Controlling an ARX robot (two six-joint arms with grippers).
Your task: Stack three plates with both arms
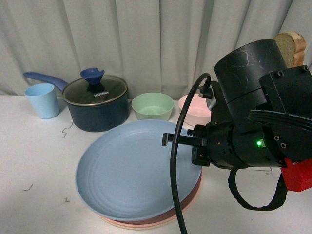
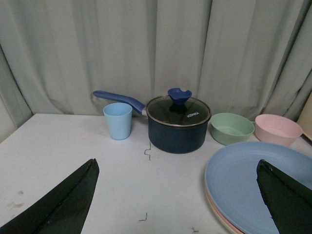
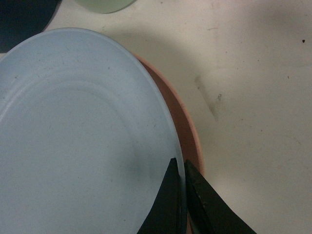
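The light blue plate [image 1: 131, 170] lies tilted on top of the pink plate [image 1: 194, 195]. A paler rim of the cream plate [image 1: 146, 225] shows beneath both at the table's front. My right gripper [image 1: 168, 140] is shut on the blue plate's right rim. In the right wrist view its jaws [image 3: 180, 168] pinch that rim of the blue plate [image 3: 83, 136], and the pink plate [image 3: 183, 122] shows just under it. My left gripper [image 2: 175, 195] hangs open and holds nothing. It is held back in front of the scene, pointing level.
Along the back by the curtain stand a light blue cup [image 1: 43, 100], a dark blue lidded pot [image 1: 97, 102], a green bowl [image 1: 152, 106] and a pink bowl [image 1: 192, 109]. A bread loaf [image 1: 291, 46] shows behind my right arm.
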